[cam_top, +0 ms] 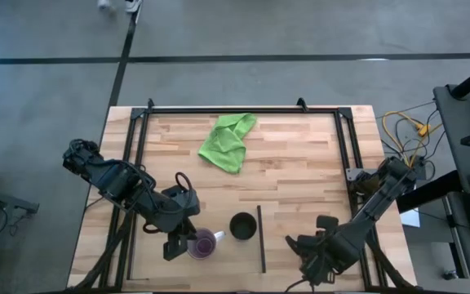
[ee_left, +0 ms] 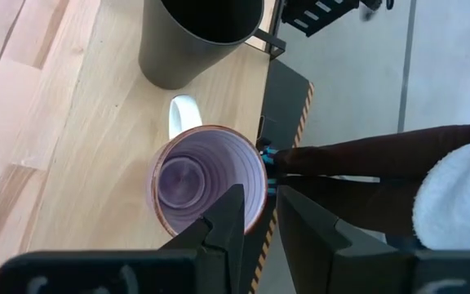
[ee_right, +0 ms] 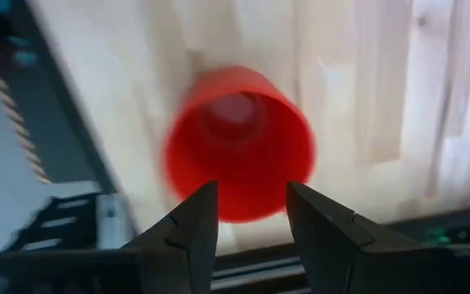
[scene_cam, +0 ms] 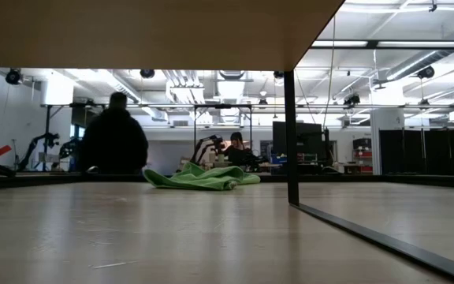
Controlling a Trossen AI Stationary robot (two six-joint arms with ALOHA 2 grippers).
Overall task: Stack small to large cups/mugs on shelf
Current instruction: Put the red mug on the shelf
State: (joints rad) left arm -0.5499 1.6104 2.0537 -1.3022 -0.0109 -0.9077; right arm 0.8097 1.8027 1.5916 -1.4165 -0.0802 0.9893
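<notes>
The opaque purple cup stands upright on the light wood shelf near the table's near edge, its whitish handle toward the black cup, which stands upright beside it. My left gripper is nearly shut, well above the purple cup's rim. My right gripper is open just over the red mug at the near right. The mug's red body fills the view between and beyond the fingertips. In the high view the right arm hides the mug. My left gripper hangs over the purple cup's rim, on the side away from the handle. Both fingers are above the cup. The fingers come from above. The cup stands upright on the wood.
A bright green cloth lies crumpled at the far middle. A thin black bar runs beside the black cup. The black metal frame edges the table. A person shows in the room behind.
</notes>
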